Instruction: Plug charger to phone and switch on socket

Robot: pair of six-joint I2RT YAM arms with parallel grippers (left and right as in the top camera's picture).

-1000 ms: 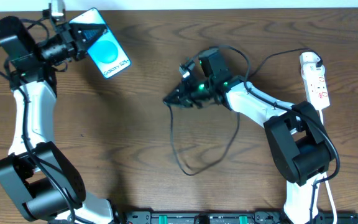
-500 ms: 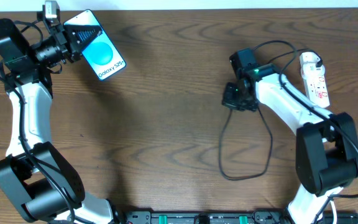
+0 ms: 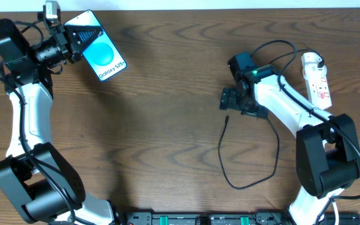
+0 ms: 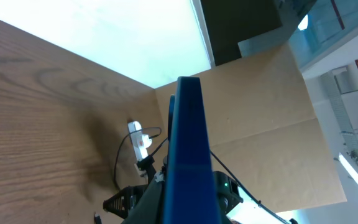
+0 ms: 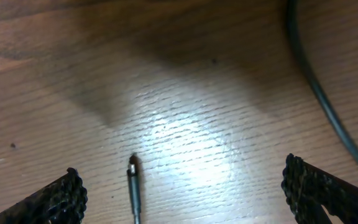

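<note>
Since half a second ago the charger has left the right gripper; its thin tip now lies flat on the grained wood table, left of the socket, between widely spread fingers with ridged black pads. Judgement: regrasp the tip before insertion. The left gripper is clamped on the phone, a slim glossy blue slab, tilted, far left of the socket; the socket is a narrow white strip, untouched.

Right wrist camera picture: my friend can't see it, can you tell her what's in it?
The right gripper hangs wide open over a brown wooden table, and the charger's small plug tip lies between its black fingers. A dark cable crosses the top right corner.
</note>
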